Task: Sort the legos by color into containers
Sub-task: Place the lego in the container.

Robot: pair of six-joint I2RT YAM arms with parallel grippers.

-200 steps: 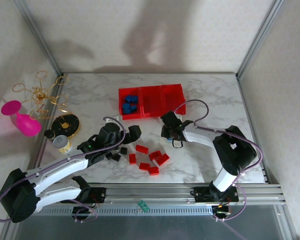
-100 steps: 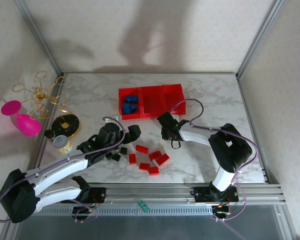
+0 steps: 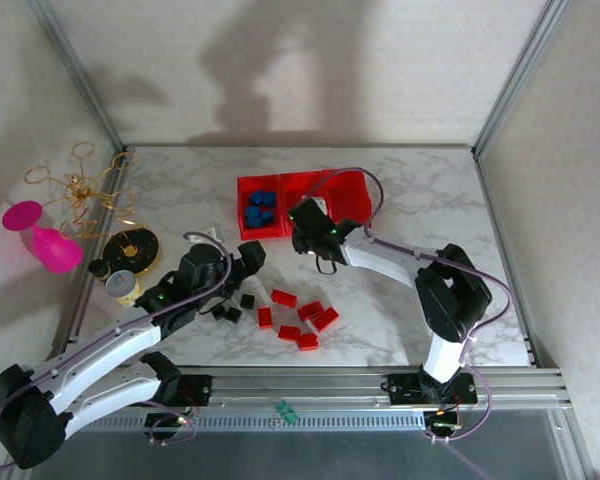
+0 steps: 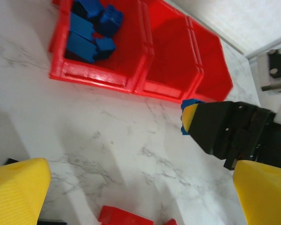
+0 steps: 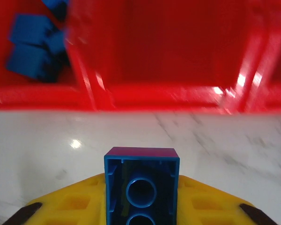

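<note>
Blue brick (image 5: 141, 185), just one, is pinched in your right gripper (image 4: 188, 117), just short of the three red bins (image 3: 302, 232). About four blue ones (image 4: 84, 40) lie in the left bin. Six red bricks (image 3: 310, 310) sit on the marble (image 3: 180, 190). Your left gripper (image 4: 140, 168) is spread wide, empty.

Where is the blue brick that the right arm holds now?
In the right wrist view the blue brick sits between the jaws of the right gripper, above the table, just before the near wall of the bins and facing the middle one.
</note>
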